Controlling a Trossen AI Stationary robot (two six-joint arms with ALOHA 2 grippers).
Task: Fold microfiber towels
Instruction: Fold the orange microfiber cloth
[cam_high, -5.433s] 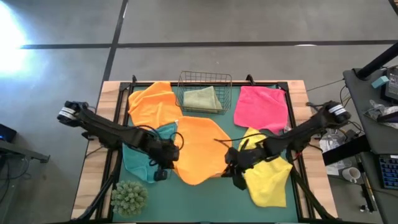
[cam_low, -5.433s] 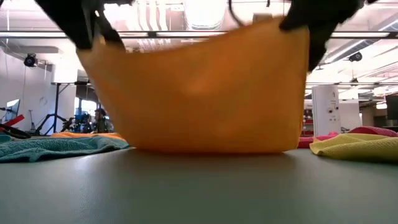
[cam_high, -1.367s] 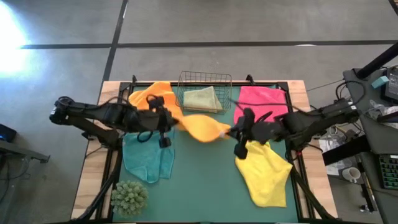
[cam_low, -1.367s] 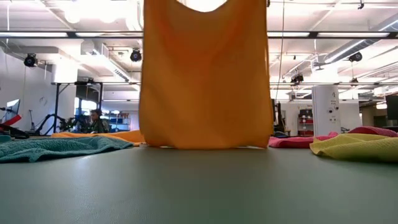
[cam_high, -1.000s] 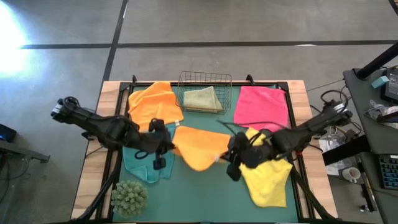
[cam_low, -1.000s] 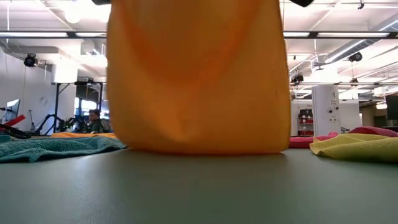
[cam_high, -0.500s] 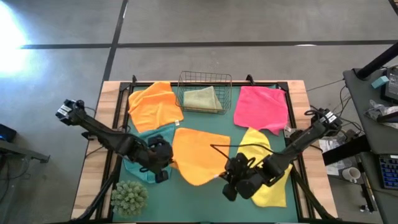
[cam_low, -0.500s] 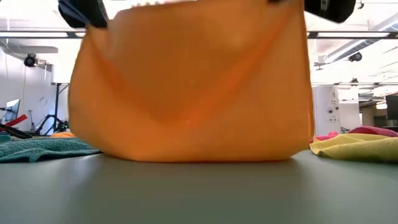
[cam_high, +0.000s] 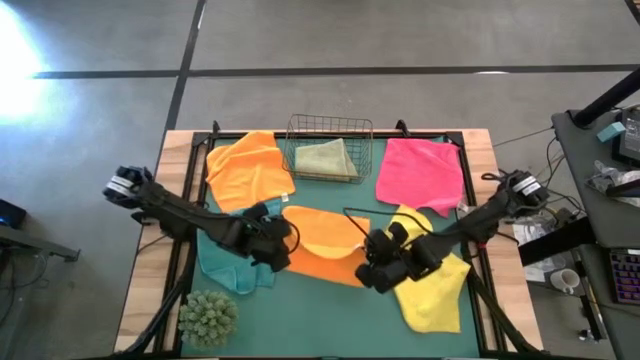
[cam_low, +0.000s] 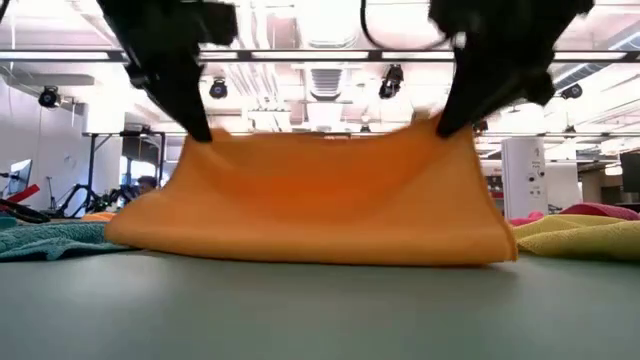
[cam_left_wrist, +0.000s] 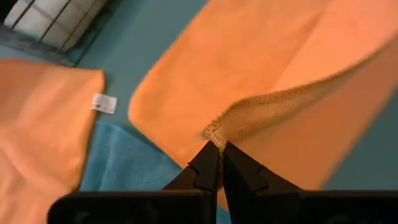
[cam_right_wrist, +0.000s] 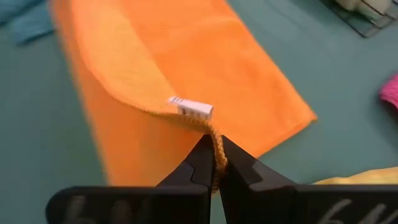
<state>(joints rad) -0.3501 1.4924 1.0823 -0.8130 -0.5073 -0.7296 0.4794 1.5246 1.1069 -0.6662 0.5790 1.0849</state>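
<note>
Mid-table, the orange microfiber towel (cam_high: 325, 243) is half doubled over, left gripper (cam_high: 268, 243) and right gripper (cam_high: 372, 262) each pinched tight on a corner. Looks light and floppy, so the corners seem like the right places to hold.

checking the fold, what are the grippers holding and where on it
Both hold the same orange towel. The left gripper is shut on one corner of its raised edge, the right gripper on the other corner, just by the white tag.

Bare mat (cam_high: 330, 315) up front, plant ball (cam_high: 208, 317) at its left corner.
</note>
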